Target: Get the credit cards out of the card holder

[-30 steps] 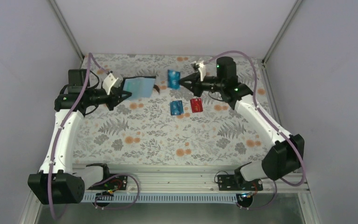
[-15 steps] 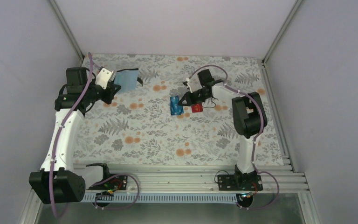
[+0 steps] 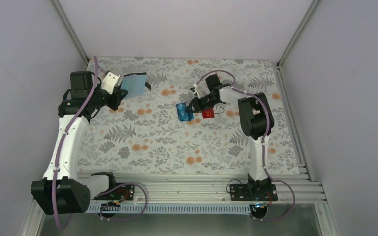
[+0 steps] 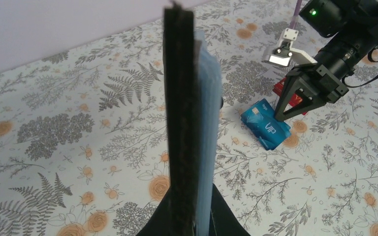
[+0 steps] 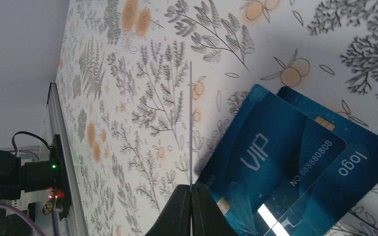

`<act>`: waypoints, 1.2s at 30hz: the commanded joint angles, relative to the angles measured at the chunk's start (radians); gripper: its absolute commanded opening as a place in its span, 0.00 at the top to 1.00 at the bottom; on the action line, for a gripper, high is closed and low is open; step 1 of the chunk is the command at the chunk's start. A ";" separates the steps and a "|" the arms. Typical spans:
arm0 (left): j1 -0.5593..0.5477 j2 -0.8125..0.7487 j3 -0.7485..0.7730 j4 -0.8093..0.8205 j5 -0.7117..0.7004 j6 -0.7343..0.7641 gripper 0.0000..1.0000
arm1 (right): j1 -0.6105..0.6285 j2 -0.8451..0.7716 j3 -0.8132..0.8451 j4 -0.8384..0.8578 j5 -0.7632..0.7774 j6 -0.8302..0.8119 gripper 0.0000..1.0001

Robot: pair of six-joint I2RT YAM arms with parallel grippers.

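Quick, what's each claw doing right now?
Left claw: closed, holding the card holder.
Right claw: closed on a card, seen only edge-on.

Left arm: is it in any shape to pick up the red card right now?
Probably not. The left fingers are shut on the card holder, held away at the far left, and the right fingers, pinching a thin card, sit right beside the red card.

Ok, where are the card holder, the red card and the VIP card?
card holder (image 3: 136, 85), top view, its light blue inner face.
red card (image 3: 207, 114), top view, middle of its visible face.
VIP card (image 5: 266, 167), right wrist view, face beside the lettering.
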 commanded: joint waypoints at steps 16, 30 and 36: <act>0.002 -0.005 -0.008 0.021 0.041 0.000 0.97 | 0.003 0.020 0.079 -0.055 0.140 0.017 0.72; 0.000 -0.001 0.020 -0.141 0.580 0.203 0.98 | 0.201 -0.639 -0.266 0.476 0.144 0.008 0.31; -0.003 -0.010 0.031 -0.232 0.689 0.324 0.97 | 0.253 -0.707 -0.332 0.694 0.198 0.128 0.01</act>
